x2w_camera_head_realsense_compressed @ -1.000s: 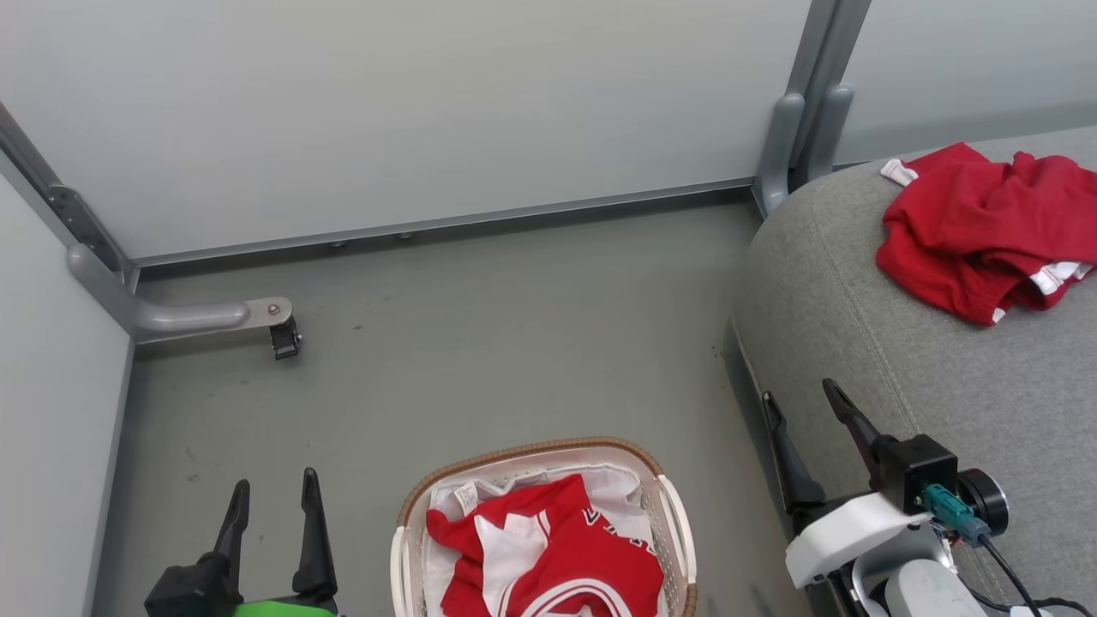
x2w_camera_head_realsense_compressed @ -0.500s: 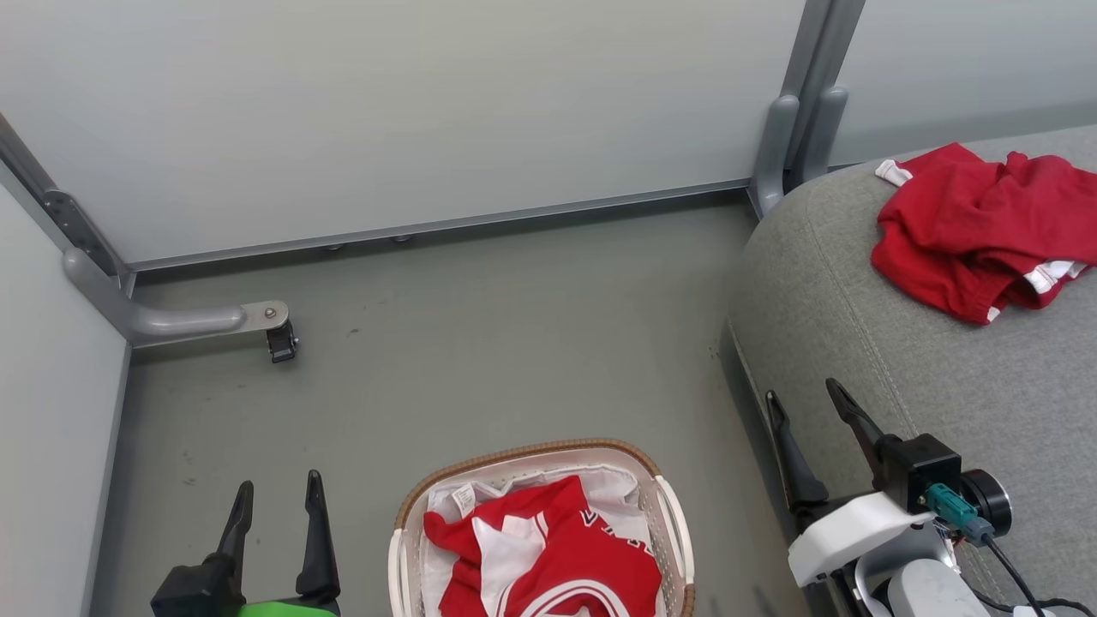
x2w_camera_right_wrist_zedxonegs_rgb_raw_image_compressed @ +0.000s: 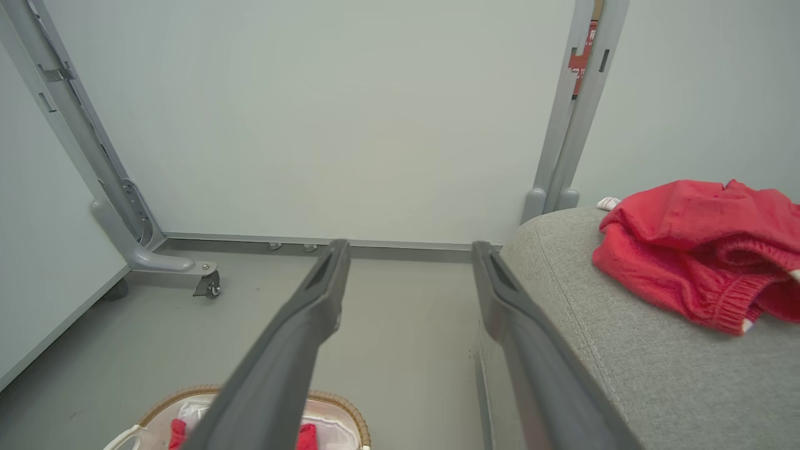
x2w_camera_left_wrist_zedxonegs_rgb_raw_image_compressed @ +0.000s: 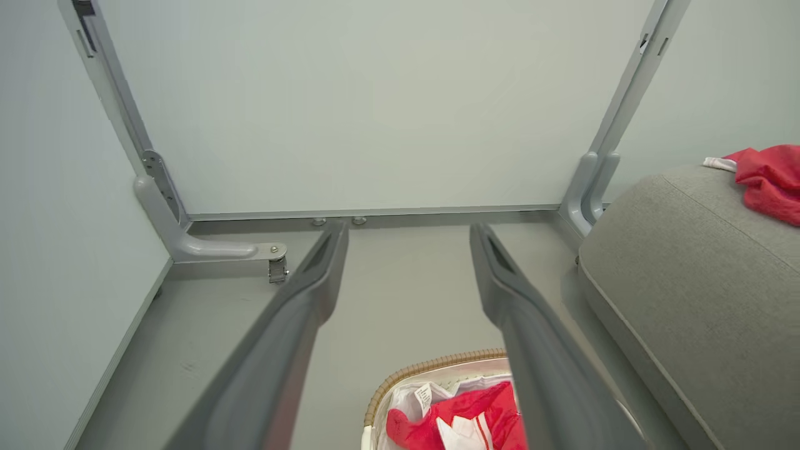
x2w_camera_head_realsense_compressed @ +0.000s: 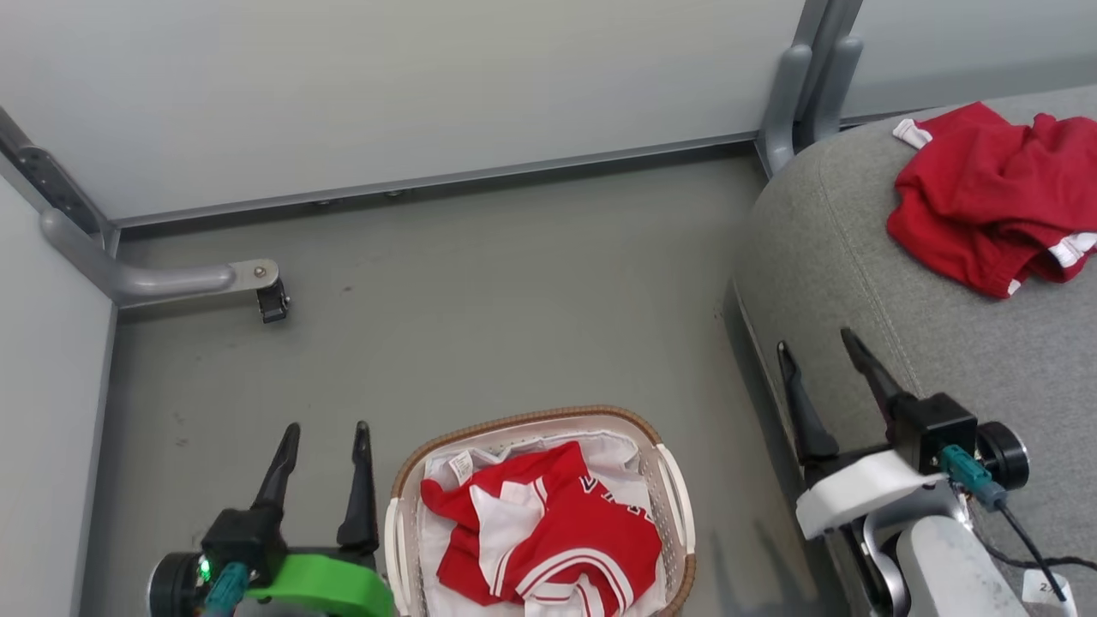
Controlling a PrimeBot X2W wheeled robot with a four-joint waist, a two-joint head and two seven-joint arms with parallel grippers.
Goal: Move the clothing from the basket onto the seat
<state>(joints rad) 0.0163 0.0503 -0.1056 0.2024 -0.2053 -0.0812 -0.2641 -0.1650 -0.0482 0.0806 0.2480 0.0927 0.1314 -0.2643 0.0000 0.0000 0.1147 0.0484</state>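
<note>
The red shorts (x2w_camera_head_realsense_compressed: 994, 197) lie crumpled on the grey seat (x2w_camera_head_realsense_compressed: 900, 308) at the upper right, also seen as shorts (x2w_camera_right_wrist_zedxonegs_rgb_raw_image_compressed: 694, 250) on the seat (x2w_camera_right_wrist_zedxonegs_rgb_raw_image_compressed: 625, 350). The red jersey (x2w_camera_head_realsense_compressed: 548, 531) with white trim fills the cream basket (x2w_camera_head_realsense_compressed: 403, 514) on the floor at the bottom centre. My left gripper (x2w_camera_head_realsense_compressed: 326, 433) stands open just left of the basket, empty. My right gripper (x2w_camera_head_realsense_compressed: 818, 343) is open and empty over the seat's left edge, right of the basket. The basket's rim (x2w_camera_left_wrist_zedxonegs_rgb_raw_image_compressed: 425, 369) and jersey (x2w_camera_left_wrist_zedxonegs_rgb_raw_image_compressed: 469, 419) peek between the left fingers (x2w_camera_left_wrist_zedxonegs_rgb_raw_image_compressed: 300, 300).
Grey floor (x2w_camera_head_realsense_compressed: 480, 308) stretches ahead to pale partition walls. A grey bracket foot with a small black castor (x2w_camera_head_realsense_compressed: 272, 302) juts from the left wall. A grey upright post (x2w_camera_head_realsense_compressed: 810, 77) stands at the seat's far corner.
The head view has tilted, showing more of the basket and both arms. The left gripper has come forward beside the basket. The garments lie as before.
</note>
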